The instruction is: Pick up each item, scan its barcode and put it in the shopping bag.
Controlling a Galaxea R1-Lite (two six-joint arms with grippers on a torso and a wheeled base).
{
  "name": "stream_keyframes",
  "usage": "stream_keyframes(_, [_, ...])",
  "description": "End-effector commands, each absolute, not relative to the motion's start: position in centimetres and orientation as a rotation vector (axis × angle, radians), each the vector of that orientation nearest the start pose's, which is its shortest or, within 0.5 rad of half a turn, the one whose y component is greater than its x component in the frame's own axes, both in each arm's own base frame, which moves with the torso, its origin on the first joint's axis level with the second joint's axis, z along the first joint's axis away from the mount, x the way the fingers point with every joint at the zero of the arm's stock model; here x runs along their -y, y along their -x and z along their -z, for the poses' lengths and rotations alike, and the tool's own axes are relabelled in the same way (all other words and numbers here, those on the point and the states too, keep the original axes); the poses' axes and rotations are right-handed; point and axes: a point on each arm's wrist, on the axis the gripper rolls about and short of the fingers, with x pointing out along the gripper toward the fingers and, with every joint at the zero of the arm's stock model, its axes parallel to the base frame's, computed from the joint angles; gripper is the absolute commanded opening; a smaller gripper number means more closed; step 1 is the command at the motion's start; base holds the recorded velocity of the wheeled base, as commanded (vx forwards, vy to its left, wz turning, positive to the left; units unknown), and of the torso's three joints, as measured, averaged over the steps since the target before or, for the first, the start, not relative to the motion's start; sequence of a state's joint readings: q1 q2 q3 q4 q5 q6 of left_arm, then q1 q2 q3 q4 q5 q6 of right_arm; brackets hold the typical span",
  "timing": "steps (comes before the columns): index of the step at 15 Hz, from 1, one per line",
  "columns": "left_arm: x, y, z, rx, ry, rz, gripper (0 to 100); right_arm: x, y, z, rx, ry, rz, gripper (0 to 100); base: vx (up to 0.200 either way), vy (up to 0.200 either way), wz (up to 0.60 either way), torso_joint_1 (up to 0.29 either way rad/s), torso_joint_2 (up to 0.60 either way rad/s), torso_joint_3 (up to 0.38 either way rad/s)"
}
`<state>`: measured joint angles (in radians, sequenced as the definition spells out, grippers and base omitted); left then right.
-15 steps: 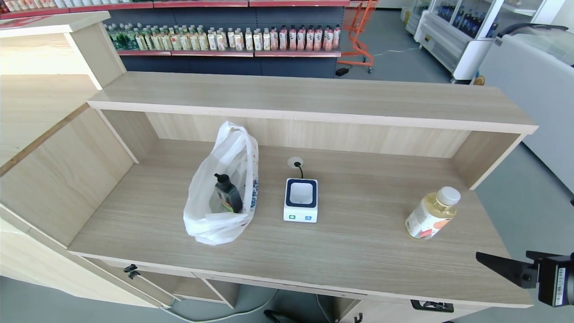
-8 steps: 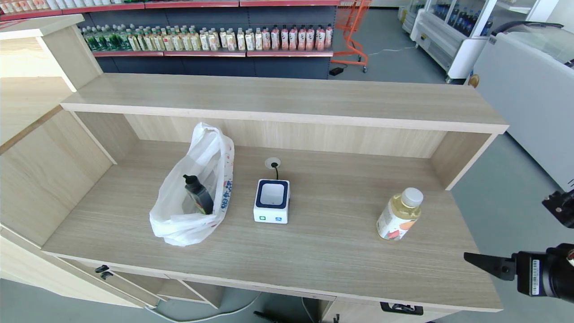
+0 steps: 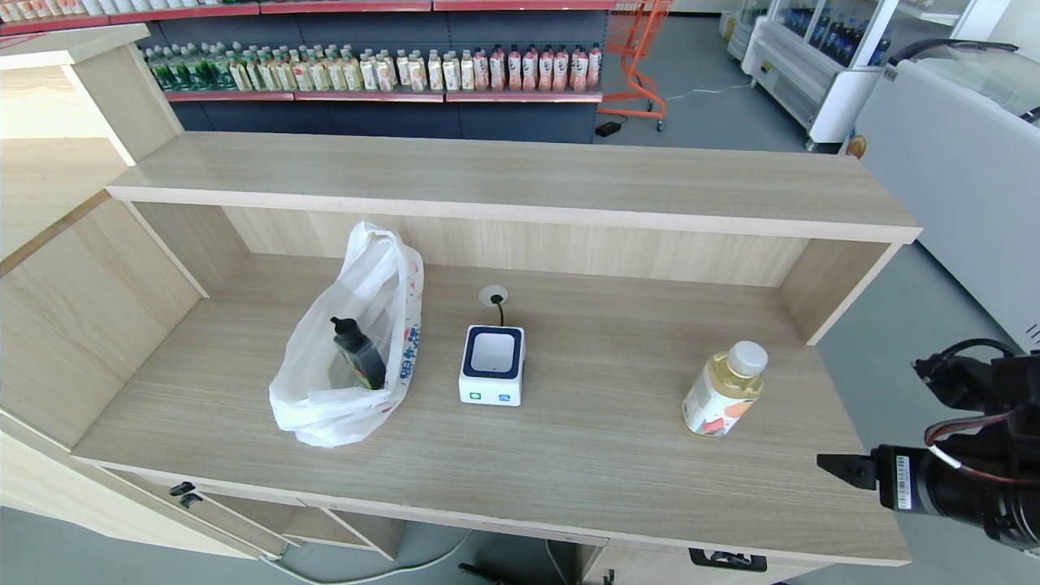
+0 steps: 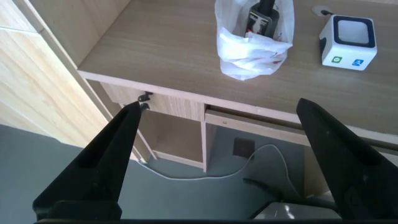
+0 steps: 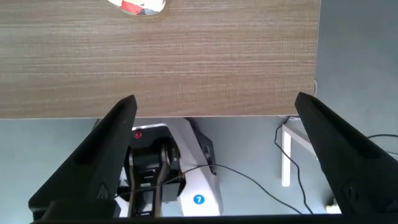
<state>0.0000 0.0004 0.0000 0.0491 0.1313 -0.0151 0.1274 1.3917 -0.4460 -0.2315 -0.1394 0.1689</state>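
Observation:
A yellow juice bottle [image 3: 725, 388] with a white cap stands upright at the right of the wooden counter [image 3: 617, 455]; its base [image 5: 138, 5] shows in the right wrist view. A white scanner [image 3: 492, 375] [image 4: 348, 40] sits mid-counter. To its left, the white shopping bag [image 3: 341, 366] [image 4: 254, 37] holds a dark bottle [image 3: 357, 364] [image 4: 261, 15]. My right gripper [image 3: 845, 471] [image 5: 214, 162] is open, off the counter's front right corner, below and right of the juice bottle. My left gripper [image 4: 224, 162] is open, in front of the counter's left end.
A raised ledge [image 3: 504, 183] runs along the back, and a side wall closes the left end of the counter. The scanner's cable drops into a hole [image 3: 493, 294] behind it. Drawers [image 4: 180, 112] sit under the front edge. Bare wood lies between scanner and juice bottle.
The head camera swung right a second ago, shifting the whole picture left. Since then my right gripper has edged left toward the counter's front right corner, and more of its arm shows.

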Motion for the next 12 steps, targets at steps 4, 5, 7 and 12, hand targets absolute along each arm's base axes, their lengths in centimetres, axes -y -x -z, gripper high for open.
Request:
stream_keyframes(4, [-0.3,2.3,-7.0,-0.048,0.012,-0.132,100,-2.5,-22.2,-9.7,-0.676,-0.091,0.029,100,0.0,0.0,0.0,0.0,0.0,0.0])
stream_keyframes(5, [-0.3,2.3,-7.0,-0.048,0.012,-0.131,100,-2.7,-23.1,-9.4,-0.654,-0.093,-0.028,100,0.0,0.0,0.0,0.0,0.0,0.0])
stream_keyframes(7, [-0.3,2.3,-7.0,-0.048,0.012,-0.131,100,-2.9,-24.2,-8.7,-0.631,-0.07,-0.063,100,0.0,0.0,0.0,0.0,0.0,0.0])
stream_keyframes(12, [-0.3,2.3,-7.0,-0.048,0.012,-0.131,100,-5.2,-27.0,-6.6,-0.52,-0.071,-0.174,100,0.0,0.0,0.0,0.0,0.0,0.0])
